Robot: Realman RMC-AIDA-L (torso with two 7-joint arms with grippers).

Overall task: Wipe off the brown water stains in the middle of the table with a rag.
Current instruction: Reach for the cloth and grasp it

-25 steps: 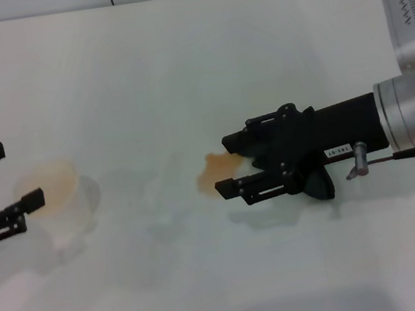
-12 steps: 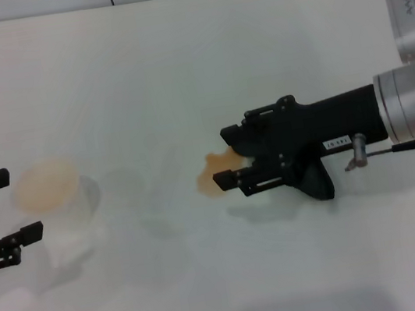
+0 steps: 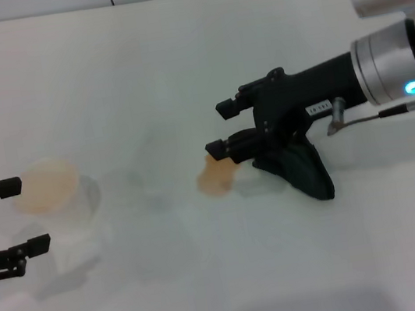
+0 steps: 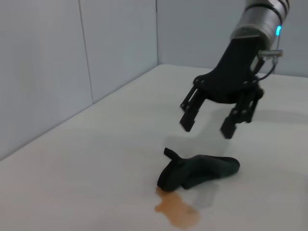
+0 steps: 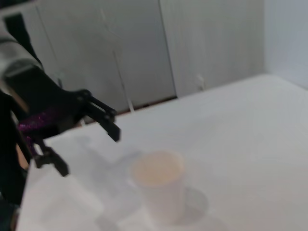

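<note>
The brown water stains [image 3: 214,179] form one orange-brown blot in the middle of the white table [image 3: 177,65]. The black rag [image 3: 301,170] lies crumpled on the table just right of the blot, one end at its edge. My right gripper [image 3: 223,129] hovers open above the blot and rag, holding nothing. The left wrist view shows that gripper [image 4: 207,120] raised clear of the rag [image 4: 199,171], with the stain [image 4: 177,211] in front. My left gripper [image 3: 24,216] is open at the far left, beside a cup.
A pale see-through plastic cup [image 3: 55,202] with a tan inside stands upright at the left, close to the left gripper's fingers. In the right wrist view the cup [image 5: 159,187] stands near the left gripper [image 5: 89,151]. A wall runs along the table's far edge.
My right gripper has moved a little toward the far edge, and the rag now lies uncovered below it. My left gripper has shifted slightly toward the near edge.
</note>
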